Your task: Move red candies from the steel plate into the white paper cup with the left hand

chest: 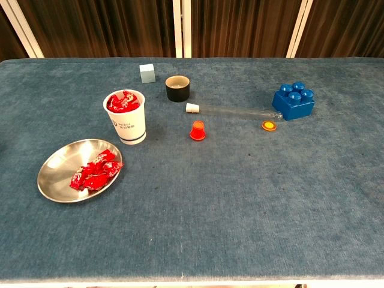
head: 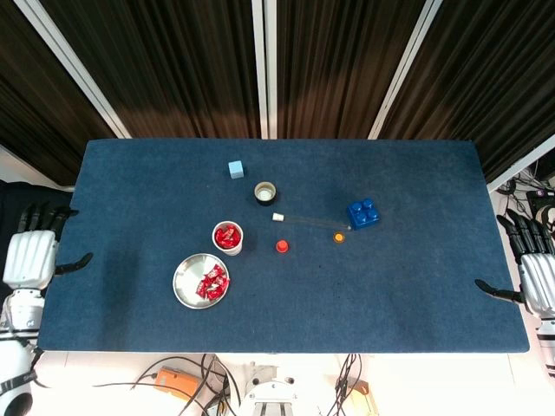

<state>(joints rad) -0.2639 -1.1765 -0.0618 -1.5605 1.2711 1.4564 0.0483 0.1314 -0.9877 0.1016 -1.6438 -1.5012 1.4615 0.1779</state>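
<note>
Looking down from the head view, we see our left hand (head: 30,257) off the left edge of the tabletop (head: 416,277), fingers (head: 39,214) spread and holding nothing, well apart from the candies. Our right hand (head: 536,282) hangs off the right edge, fingers likewise apart and empty. Several red candies (chest: 95,170) lie in the steel plate (chest: 57,165) near the front left. Just behind it stands the white paper cup (chest: 126,120), upright, with more red candies (chest: 123,101) heaped inside.
</note>
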